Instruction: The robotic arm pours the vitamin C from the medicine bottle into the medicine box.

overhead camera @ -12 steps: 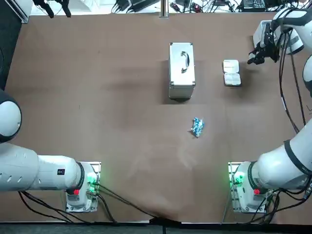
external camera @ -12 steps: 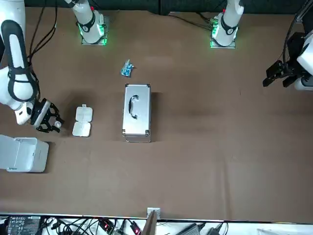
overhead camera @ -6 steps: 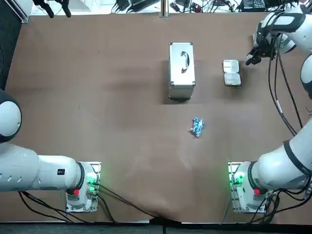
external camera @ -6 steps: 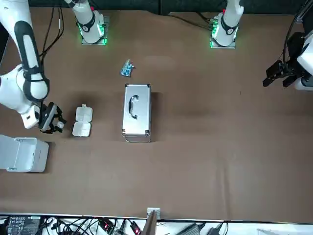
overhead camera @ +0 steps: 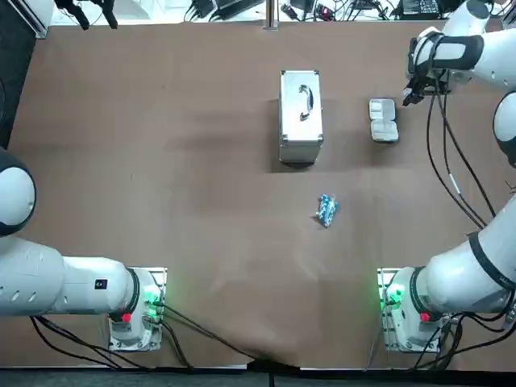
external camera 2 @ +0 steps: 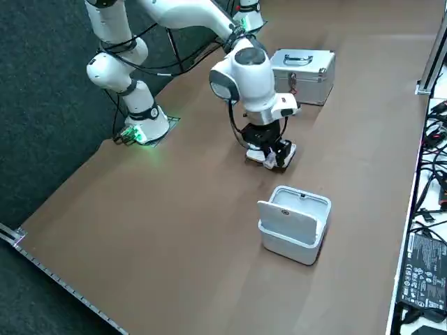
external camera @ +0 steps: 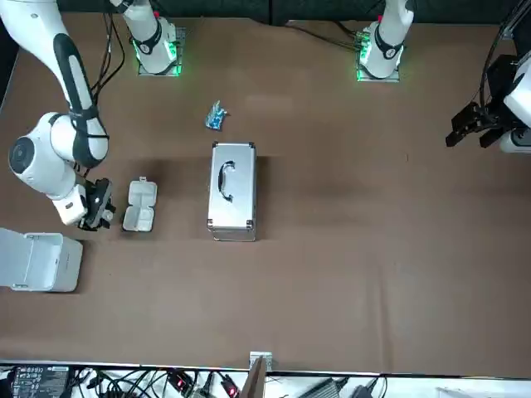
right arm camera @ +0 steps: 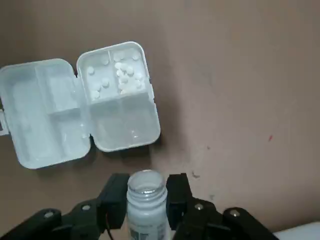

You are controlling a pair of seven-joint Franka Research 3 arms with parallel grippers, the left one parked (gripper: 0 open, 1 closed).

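Swinging in from the table's far right edge, the right gripper (overhead camera: 411,95) now sits closer to the pill box (overhead camera: 383,120) than it did a second ago. In the overhead view it is at about 2 o'clock of the box, beside it rather than above it. Its wrist has also turned.

Both fingers are clamped on a small white bottle (right arm camera: 146,189), whose open mouth faces the box in the wrist view.

The pill box lies open on the brown table (overhead camera: 177,161), with its lid folded out flat. Small white pills (right arm camera: 126,76) lie in two neighbouring compartments of one half. The other compartments look bare.

Seen from overhead, the box is at 3 o'clock of a metal case (overhead camera: 301,115), which lies flat with its handle up. A blue packet (overhead camera: 326,210) lies at 5 o'clock of the case, well apart from it.

In the front view, a white bin (external camera: 37,259) stands at 8 o'clock of the box.
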